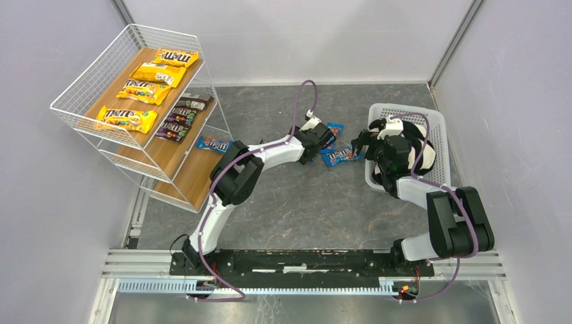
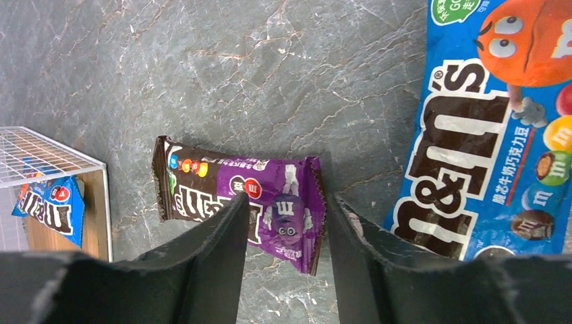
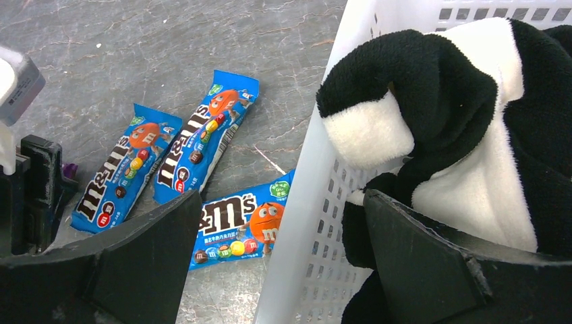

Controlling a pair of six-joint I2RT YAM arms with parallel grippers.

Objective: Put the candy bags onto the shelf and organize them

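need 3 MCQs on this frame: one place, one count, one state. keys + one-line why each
1. Where is the dark purple glossy candy packet?
A. On the grey marbled table, under the left claw
B. On the shelf's middle board
C. On the striped cloth

2. How many yellow glossy candy packets lie on the top light-wood board of the white wire shelf?
A. Two
B. Four
C. Six

3. What state is the right claw in?
A. Shut on a blue packet
B. Open
C. Shut on the cloth

Key:
1 A: the left wrist view shows it flat on the table, partly between the spread fingers.
2 B: the top view shows four in a row along that board.
3 B: its fingers stand wide apart, astride the wall of the white plastic lattice basket.
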